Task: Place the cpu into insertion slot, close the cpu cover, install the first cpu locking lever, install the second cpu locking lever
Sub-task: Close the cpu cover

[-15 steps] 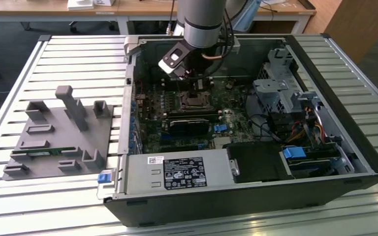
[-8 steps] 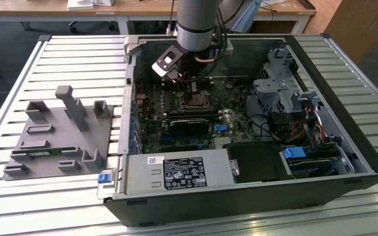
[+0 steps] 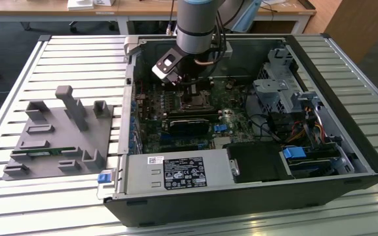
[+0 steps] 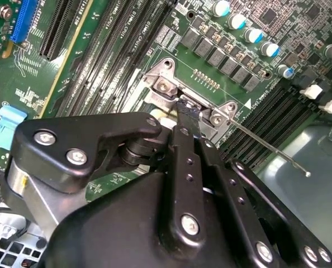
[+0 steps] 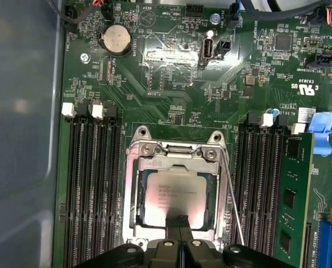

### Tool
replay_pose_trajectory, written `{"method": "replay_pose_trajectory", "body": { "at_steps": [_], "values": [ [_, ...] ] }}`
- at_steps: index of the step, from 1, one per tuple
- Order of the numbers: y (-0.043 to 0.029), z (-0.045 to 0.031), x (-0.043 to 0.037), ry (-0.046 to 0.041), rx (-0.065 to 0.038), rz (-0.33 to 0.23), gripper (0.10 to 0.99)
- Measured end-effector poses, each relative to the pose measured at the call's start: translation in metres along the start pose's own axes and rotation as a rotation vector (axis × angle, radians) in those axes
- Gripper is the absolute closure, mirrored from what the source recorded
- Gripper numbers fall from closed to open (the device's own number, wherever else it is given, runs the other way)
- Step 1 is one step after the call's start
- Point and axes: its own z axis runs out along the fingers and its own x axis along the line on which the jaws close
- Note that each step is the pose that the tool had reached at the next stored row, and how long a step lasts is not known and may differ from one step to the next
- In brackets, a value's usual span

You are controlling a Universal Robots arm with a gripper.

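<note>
The cpu (image 5: 174,192), a dull silver square, lies flat in the insertion slot (image 3: 194,102) on the green board. The cpu cover (image 5: 137,190), a silver-grey frame, lies down around the chip with its window over the metal top. My gripper (image 5: 179,221) is shut, and its joined fingertips (image 4: 187,109) rest on the cover's edge at the chip's rim. In the exterior view the gripper (image 3: 191,93) stands straight over the socket inside the open case. A thin wire locking lever (image 5: 233,206) runs along one side of the socket; its free end (image 4: 300,169) sticks out over the memory slots.
Long black memory slots (image 5: 93,190) flank the socket, and one holds a green module (image 5: 292,206). A coin battery (image 5: 115,39) sits further along the board. Near the socket are a black card (image 3: 189,125), the drive cage (image 3: 281,93) and the power supply (image 3: 175,172). A grey fixture (image 3: 57,137) lies outside the case.
</note>
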Motion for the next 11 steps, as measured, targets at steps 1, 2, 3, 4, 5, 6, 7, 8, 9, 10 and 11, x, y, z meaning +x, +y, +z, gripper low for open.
{"method": "replay_pose_trajectory", "body": {
  "at_steps": [1,2,3,4,5,6,7,8,9,10,11],
  "values": [
    [0.0000,0.0003,0.0000,-0.0001,0.000,0.000,0.980],
    [0.0000,0.0004,-0.0001,-0.0001,0.000,0.000,0.980],
    [0.0000,0.0004,-0.0001,-0.0002,0.000,0.000,0.980],
    [0.0000,0.0004,0.0000,-0.0001,0.000,0.000,0.980],
    [0.0000,0.0000,0.0000,0.0000,0.000,0.000,0.980],
    [-0.0001,-0.0011,0.0000,0.0001,0.000,0.000,0.980],
    [-0.0002,-0.0030,0.0000,0.0000,0.000,0.000,0.980],
    [-0.0003,-0.0052,0.0001,0.0001,0.000,0.000,0.980],
    [-0.0003,-0.0067,0.0001,0.0002,-0.001,0.000,0.980],
    [-0.0003,-0.0071,0.0001,0.0001,-0.001,0.000,0.980],
    [0.0000,-0.0070,0.0001,0.0003,-0.001,0.000,0.980]
  ]
}}
